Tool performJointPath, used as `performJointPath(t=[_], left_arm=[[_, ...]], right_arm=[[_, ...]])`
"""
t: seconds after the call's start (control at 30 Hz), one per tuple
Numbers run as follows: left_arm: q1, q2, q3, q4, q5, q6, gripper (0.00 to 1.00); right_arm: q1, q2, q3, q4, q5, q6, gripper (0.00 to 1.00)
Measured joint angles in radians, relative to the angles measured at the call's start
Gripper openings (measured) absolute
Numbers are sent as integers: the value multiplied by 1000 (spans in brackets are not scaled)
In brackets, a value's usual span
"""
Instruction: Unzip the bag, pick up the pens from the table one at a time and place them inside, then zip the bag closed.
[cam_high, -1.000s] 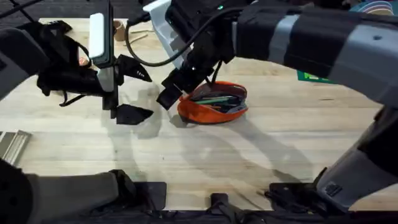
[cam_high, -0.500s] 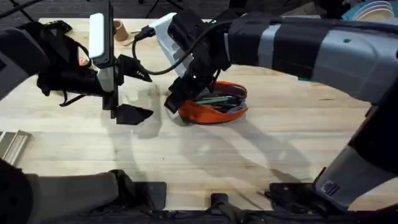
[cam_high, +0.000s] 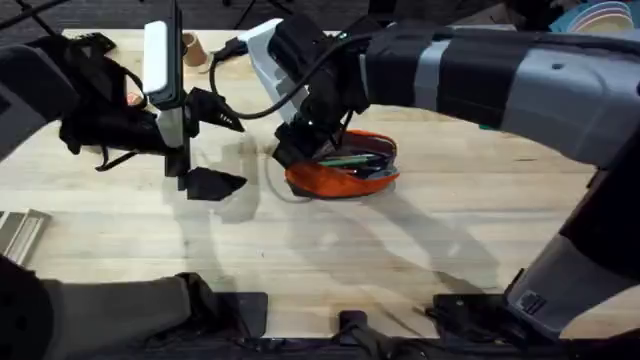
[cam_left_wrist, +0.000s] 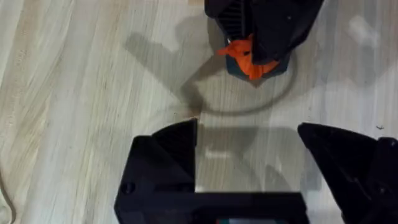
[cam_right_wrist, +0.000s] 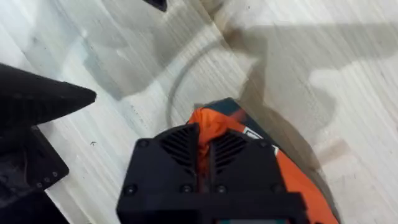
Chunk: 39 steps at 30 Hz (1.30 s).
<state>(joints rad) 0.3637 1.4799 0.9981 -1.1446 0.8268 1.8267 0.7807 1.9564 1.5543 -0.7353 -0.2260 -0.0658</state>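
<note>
Overhead, the orange bag (cam_high: 345, 165) lies near the middle of the table (cam_high: 420, 250), its mouth gaping with the pens (cam_high: 348, 158) already inside, so what remains looks like the zipping. The right gripper (cam_high: 296, 146) has reached across to the bag's left end, and in the right wrist view its fingers are pressed together on a fold of orange fabric or a pull tab at that tip; I cannot tell which. The left gripper (cam_left_wrist: 249, 155) hovers just beside it over bare wood, jaws spread and holding nothing. With the bag's far end unanchored, a pull could drag or lift the whole soft bag instead of running the zipper, and tip the pens back out.
</note>
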Motion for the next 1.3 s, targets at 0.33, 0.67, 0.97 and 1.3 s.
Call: performJointPath(t=[0.33, 0.67, 0.97, 1.3], left_arm=[[0, 0, 0, 0, 0, 0, 993], [0, 0, 0, 0, 0, 0, 993], [0, 0, 0, -11, 0, 0, 993], [0, 0, 0, -20, 6, 0, 993]], right_arm=[[0, 0, 0, 1, 0, 3, 32], [0, -62, 0, -13, 18, 3, 34], [-7, -123, -2, -21, 43, 3, 34], [-7, -129, -3, -20, 47, 3, 34]])
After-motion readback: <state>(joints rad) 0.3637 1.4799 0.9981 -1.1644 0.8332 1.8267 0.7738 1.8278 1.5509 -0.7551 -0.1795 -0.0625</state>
